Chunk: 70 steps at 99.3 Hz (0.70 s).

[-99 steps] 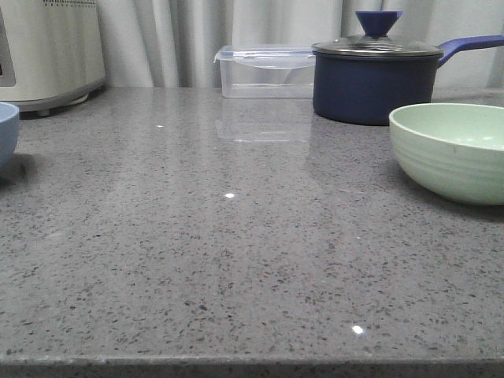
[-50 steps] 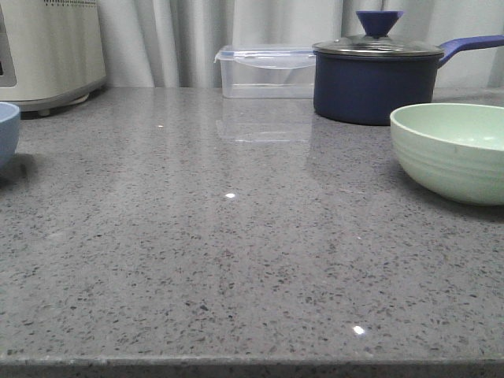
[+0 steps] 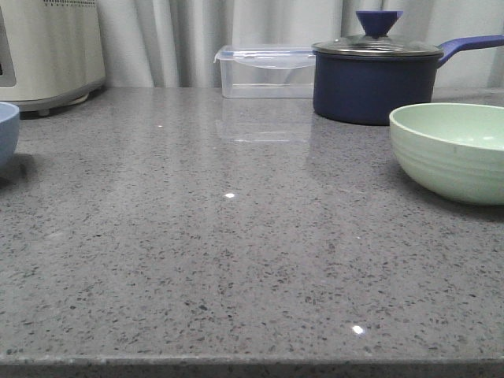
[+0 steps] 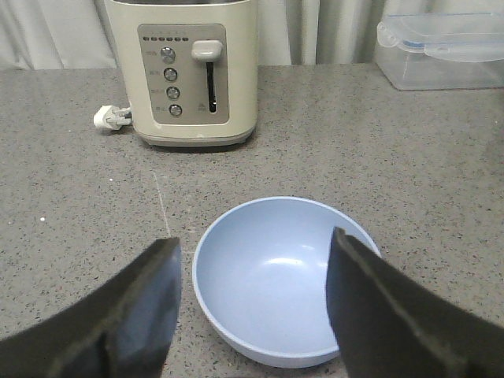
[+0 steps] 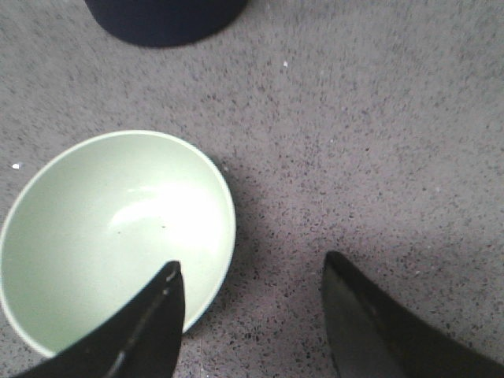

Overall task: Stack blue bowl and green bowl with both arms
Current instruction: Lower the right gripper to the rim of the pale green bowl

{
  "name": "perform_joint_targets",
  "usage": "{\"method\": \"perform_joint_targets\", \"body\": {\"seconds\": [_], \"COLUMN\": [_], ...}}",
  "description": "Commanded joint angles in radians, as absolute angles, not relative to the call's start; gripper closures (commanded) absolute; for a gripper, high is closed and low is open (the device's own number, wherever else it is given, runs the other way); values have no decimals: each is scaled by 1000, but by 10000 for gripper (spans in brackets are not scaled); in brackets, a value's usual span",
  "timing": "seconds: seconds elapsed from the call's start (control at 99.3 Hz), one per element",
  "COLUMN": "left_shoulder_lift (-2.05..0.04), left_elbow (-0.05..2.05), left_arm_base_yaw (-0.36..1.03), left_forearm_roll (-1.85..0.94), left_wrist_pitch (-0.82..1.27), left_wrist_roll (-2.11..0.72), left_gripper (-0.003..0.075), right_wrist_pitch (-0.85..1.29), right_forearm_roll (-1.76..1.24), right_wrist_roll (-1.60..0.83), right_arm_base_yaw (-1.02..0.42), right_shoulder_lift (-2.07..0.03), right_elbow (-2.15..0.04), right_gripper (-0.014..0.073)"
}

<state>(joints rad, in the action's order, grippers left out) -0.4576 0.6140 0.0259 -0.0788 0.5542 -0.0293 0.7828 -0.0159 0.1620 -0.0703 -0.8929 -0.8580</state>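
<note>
Front view unchanged since a second ago: blue bowl (image 4: 283, 279) far left and green bowl (image 5: 114, 236) far right on counter (image 3: 236, 260), well apart. Left gripper (image 4: 252, 303) and right gripper (image 5: 248, 315) hover part open, empty; stacking not started.

No readable text, brand, number or sign anywhere in these views. Tiny markings beside the round knobs on the toaster (image 4: 187, 72) control panel, too small and blurred to make out; likewise a row of small dark dots along the panel's upper edge, not legible as characters. Plain and unmarked: blue bowl (image 4: 279, 279), green bowl (image 5: 110, 236), saucepan (image 3: 376, 79) and clear lidded box (image 3: 265, 71).
</note>
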Motion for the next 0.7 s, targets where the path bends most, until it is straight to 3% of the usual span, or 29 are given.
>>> {"method": "perform_joint_targets", "body": {"seconds": [0.0,0.342,0.695], "left_shoulder_lift": [-471,-471,-471], "left_elbow": [648,648,648], "left_arm_base_yaw": [26,26,26], "left_forearm_roll": [-90,-82,-82], "left_wrist_pitch": [475,475,475], "left_wrist_roll": [-19,-19,-19], "left_gripper": [311,311,311], "right_wrist_pitch": [777,882,896], "right_forearm_roll": [-21,-42,-65], "right_wrist_roll": [165,165,165], "right_arm_base_yaw": [-72,-72,-72], "right_shoulder_lift": [-966,-1237,-1363], "right_elbow": [-943,-1084,-1093], "right_gripper": [183,183,183]}}
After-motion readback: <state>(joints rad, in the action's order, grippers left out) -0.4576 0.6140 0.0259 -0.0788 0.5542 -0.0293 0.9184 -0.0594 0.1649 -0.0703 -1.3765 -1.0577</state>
